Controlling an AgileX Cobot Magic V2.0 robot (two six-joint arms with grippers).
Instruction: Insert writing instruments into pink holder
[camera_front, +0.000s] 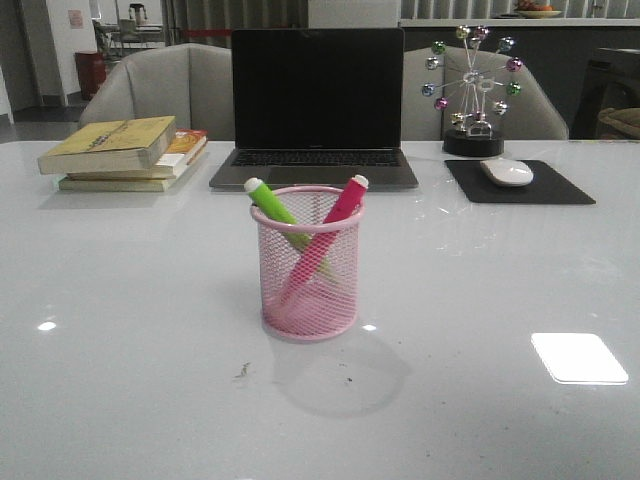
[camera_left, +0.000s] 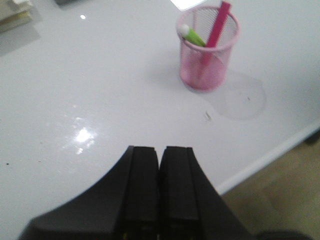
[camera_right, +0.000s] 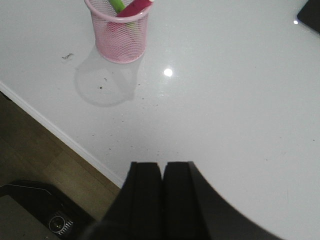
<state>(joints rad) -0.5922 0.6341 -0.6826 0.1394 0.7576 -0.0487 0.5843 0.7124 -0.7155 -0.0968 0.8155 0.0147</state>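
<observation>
Closest to each wrist camera are the grippers themselves: the left gripper (camera_left: 159, 185) has its two black fingers pressed flat together with nothing between them, and the right gripper (camera_right: 162, 197) is the same, fingers closed against each other and empty. Both hang above the glossy white table (camera_front: 120, 380), well apart from everything on it; neither appears in the front view. Out from them, near the middle of the table toward its front edge, stands the pink holder (camera_front: 309, 265), an upright round cup of pink wire mesh. Both writing instruments are inside it. The lime green marker (camera_front: 272, 205) leans to the left and the magenta pink marker (camera_front: 343, 205) leans to the right, so that they cross within the mesh, their white ends poking above the rim. Farther back, an open laptop (camera_front: 316, 105) with a dark screen sits centred. To its left lies a stack of books (camera_front: 125, 152). To its right is a black mouse pad (camera_front: 550, 185) carrying a white mouse (camera_front: 507, 171), and behind that a small ferris-wheel ornament (camera_front: 472, 90) with coloured balls.
</observation>
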